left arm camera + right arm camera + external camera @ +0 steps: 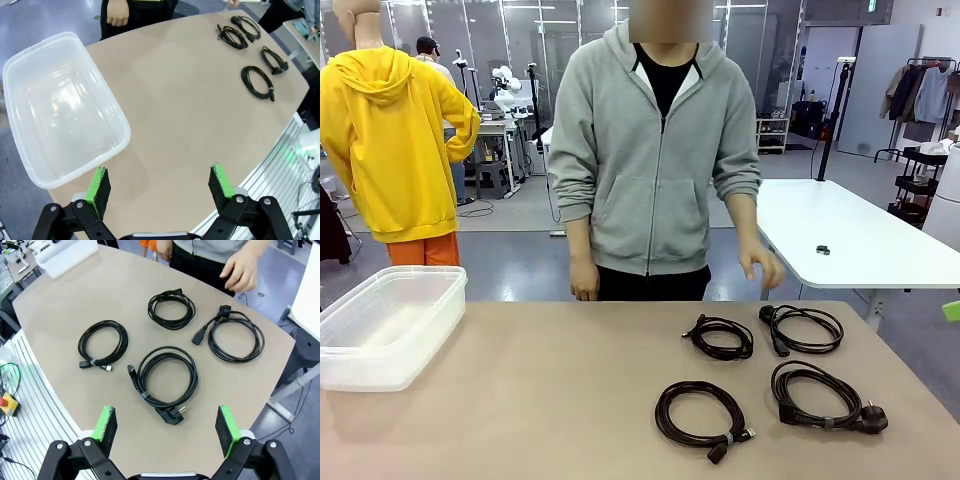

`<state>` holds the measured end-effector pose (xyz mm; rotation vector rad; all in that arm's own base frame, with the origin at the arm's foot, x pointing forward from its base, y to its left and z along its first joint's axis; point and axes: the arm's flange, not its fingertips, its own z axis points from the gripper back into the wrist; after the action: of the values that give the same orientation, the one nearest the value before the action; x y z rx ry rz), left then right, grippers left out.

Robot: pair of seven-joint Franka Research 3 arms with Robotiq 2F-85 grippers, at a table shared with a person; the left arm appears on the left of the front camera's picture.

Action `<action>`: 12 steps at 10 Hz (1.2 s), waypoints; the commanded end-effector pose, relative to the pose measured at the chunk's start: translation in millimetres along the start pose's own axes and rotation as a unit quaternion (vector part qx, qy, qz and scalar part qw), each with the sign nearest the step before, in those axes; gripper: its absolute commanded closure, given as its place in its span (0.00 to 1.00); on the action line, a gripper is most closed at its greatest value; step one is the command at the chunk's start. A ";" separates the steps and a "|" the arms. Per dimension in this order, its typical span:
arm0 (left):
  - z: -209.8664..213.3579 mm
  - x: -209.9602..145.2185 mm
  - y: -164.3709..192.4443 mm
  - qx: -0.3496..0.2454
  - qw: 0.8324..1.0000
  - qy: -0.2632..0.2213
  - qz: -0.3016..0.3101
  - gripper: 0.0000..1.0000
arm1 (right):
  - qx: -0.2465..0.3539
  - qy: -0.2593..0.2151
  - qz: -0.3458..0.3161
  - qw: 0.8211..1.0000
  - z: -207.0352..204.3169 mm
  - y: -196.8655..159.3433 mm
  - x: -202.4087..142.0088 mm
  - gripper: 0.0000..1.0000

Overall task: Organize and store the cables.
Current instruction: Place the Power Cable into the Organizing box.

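On the table: four thin black coiled cables (746, 345) lay in a two-by-two patch on the right half of the bare tan table (540, 400), none stored yet.
At the left: the clear plastic rectangular bin (360, 370) sat by the left edge, well apart from every coil, and it looked empty to us.
Right arm: the right gripper (165, 412) hung above the patch, green pads spread wide, holding nothing.
Left arm: the left gripper (158, 172) hung wide as well, nothing between its pads, with the bin just ahead of one finger.
Turning point: the coil with the chunky angled plug (191, 380) lay straight ahead of the right fingers, roughly centred between them. It was slightly oval, with its plug tail pointing back toward the gripper. We judged the right arm much the nearer.
Across the table: for the left arm the cables were far off, so we reckoned it better placed for the bin.
Far edge: a person's hand (760, 265) hovered near the far-right coil (836, 330), touching no cable.
Views: the right wrist view gave us the pale bands and plug shapes, the front view gave the gap from bin to coils, and the left wrist view looked down into the bin.
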<state>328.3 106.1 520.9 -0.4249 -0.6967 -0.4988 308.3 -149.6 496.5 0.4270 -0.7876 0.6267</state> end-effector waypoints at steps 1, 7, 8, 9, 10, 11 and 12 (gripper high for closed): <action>1.5 -0.8 0.5 -0.006 1.000 0.000 -0.007 0.00 | 0.005 -0.003 0.009 1.000 0.4 -1.9 -1.5 0.00; 1.5 -0.8 0.5 -0.006 1.000 0.000 -0.007 0.00 | 0.005 -0.003 0.009 1.000 0.4 -1.9 -1.5 0.00; 1.5 -0.8 0.5 -0.006 1.000 0.000 -0.007 0.00 | 0.005 -0.003 0.009 1.000 0.4 -1.9 -1.5 0.00; 1.5 -0.8 0.5 -0.006 1.000 0.000 -0.007 0.00 | 0.000 0.001 0.000 1.000 -0.7 -0.2 -0.9 0.00; 1.5 -0.8 0.5 -0.006 1.000 0.000 -0.007 0.00 | -0.003 0.080 0.065 0.995 -25.9 12.3 15.8 0.00; 1.5 -0.8 0.5 -0.006 1.000 0.000 -0.007 0.00 | 0.013 0.151 0.107 0.983 -57.2 20.1 23.3 0.00; 1.5 -0.8 0.5 -0.006 1.000 0.000 -0.007 0.00 | 0.019 0.198 0.135 0.971 -78.3 23.3 30.4 0.00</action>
<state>327.9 106.4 521.1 -0.4231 -0.6961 -0.4981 335.6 -88.5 476.8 0.3048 -0.5599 0.8407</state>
